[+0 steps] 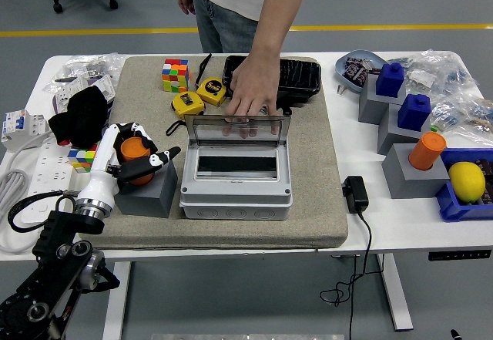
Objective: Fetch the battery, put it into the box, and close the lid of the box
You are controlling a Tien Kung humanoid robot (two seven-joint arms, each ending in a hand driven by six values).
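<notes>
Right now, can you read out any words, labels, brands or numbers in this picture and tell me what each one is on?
Nothing can be read.
Two yellow tape measures: dark face labels, too small.
White circuit breaker at the left edge: markings blurred.
Packets in the blue bowl: print too small.
Grey plastic box: no visible text.

Bright, even overhead light floods the white worktop (400, 224); shadows fall soft and short. Faint reflections sit on the clear lid (237, 129). Focus sharp throughout.
</notes>
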